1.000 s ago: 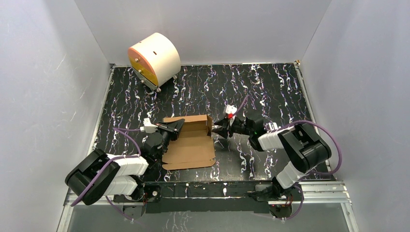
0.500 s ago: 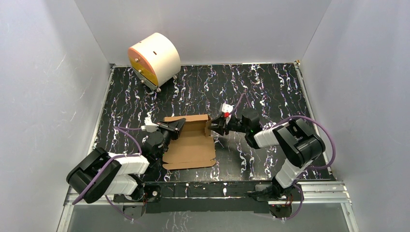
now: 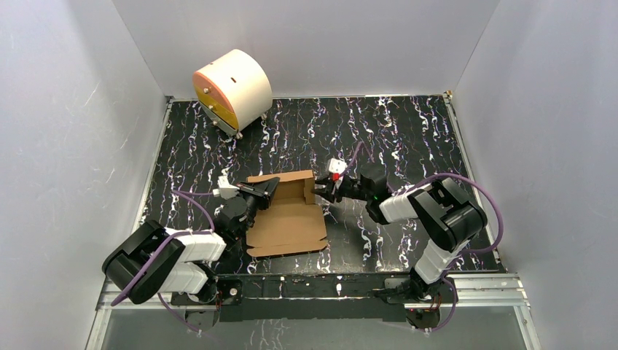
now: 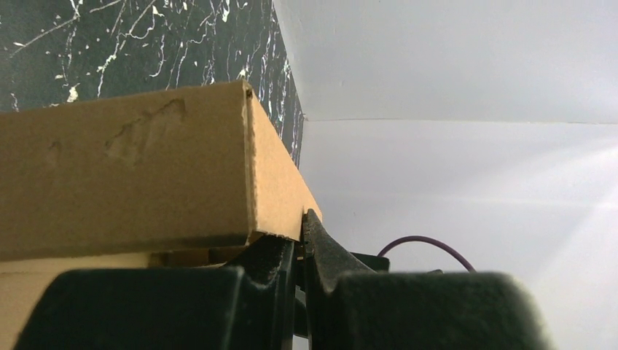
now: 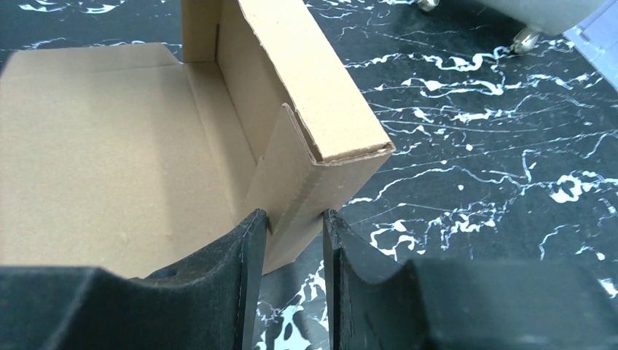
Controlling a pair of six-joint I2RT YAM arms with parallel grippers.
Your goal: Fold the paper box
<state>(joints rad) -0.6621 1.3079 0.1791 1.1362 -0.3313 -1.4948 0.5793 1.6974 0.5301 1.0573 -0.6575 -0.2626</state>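
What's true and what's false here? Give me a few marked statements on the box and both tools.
1. The left tool is shut on an edge of the paper box. True.
2. The paper box lies completely flat. False: its far wall stands upright.
3. The right tool has a raised corner flap between its fingers. True.
4. The cream cylinder rests on the paper box. False: it stands in the far-left corner, well apart from the box.
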